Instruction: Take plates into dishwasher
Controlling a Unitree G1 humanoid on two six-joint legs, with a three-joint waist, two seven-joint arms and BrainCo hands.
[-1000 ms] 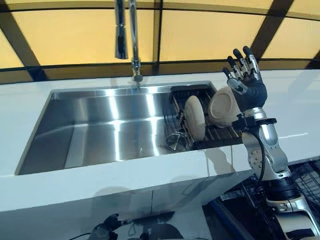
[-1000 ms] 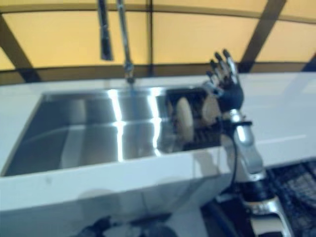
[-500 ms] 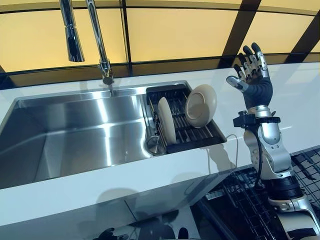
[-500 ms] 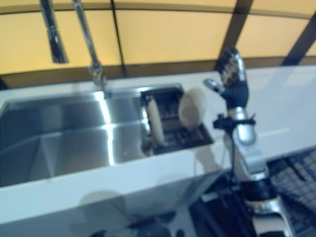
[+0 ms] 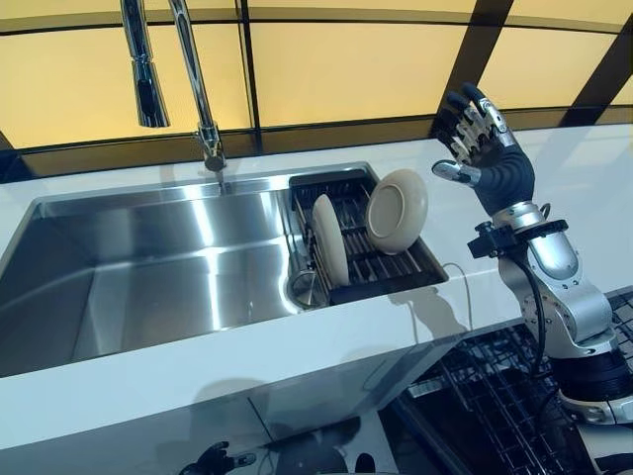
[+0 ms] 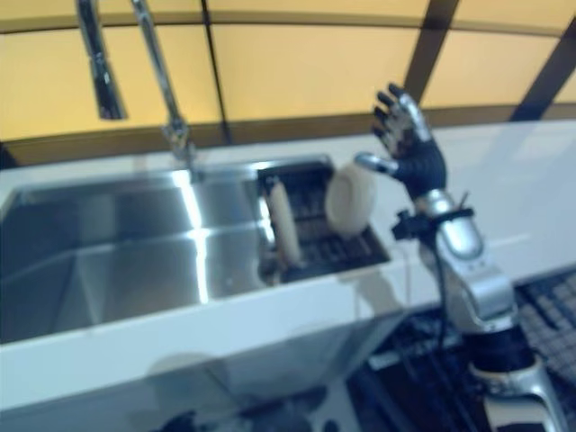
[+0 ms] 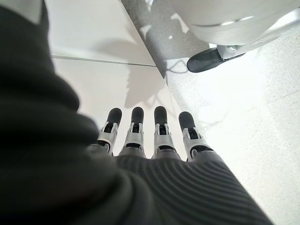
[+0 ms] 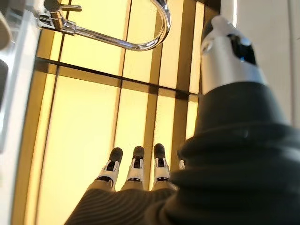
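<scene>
Two cream plates stand on edge in a black dish rack (image 5: 391,267) at the right end of the steel sink: one plate (image 5: 329,238) at the rack's left, edge-on, and one plate (image 5: 397,210) at its right, leaning and facing forward. My right hand (image 5: 490,148) is raised above the counter just right of the right plate, fingers straight and spread, holding nothing; it does not touch the plate. In the right wrist view its fingers (image 8: 134,169) point at the window. My left hand (image 7: 154,136) shows in the left wrist view and at the bottom edge of both eye views, fingers straight, hanging over the floor.
A tall chrome faucet (image 5: 193,79) rises behind the sink (image 5: 148,267). White counter (image 5: 297,346) runs along the front and right. A black wire dishwasher rack (image 5: 485,396) lies low at the right, below the counter edge. A yellow-paned window is behind.
My right hand has tilted and moved slightly left, nearer the right plate. The camera swung right between one second and half a second ago, shifting the whole scene left.
</scene>
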